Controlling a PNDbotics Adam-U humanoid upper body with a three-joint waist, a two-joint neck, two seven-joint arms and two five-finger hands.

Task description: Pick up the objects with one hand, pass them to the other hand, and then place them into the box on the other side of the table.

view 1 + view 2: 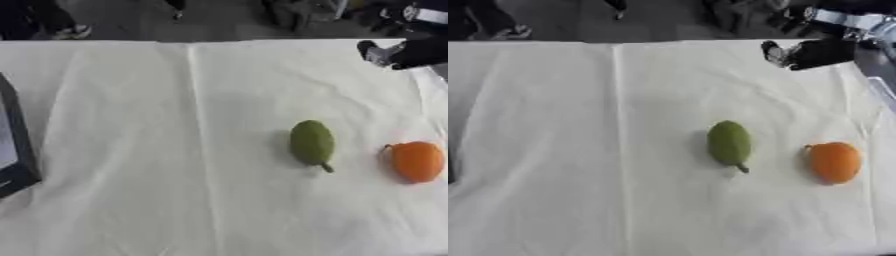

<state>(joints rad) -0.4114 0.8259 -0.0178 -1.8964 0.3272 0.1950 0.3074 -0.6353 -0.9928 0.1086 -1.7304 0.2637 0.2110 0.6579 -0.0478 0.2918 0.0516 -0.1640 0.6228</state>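
A lab or test room is suggested: a table [131,125] draped in white cloth, bare grey floor [219,22] at twelve o'clock, feet [70,32] seen standing by.

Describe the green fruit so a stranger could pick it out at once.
Start from the white cloth over the table and look to its right half, where two fruits lie apart. The green fruit is the one nearer the middle, left of the orange fruit. It is roughly round, with a short stem pointing toward the near edge.
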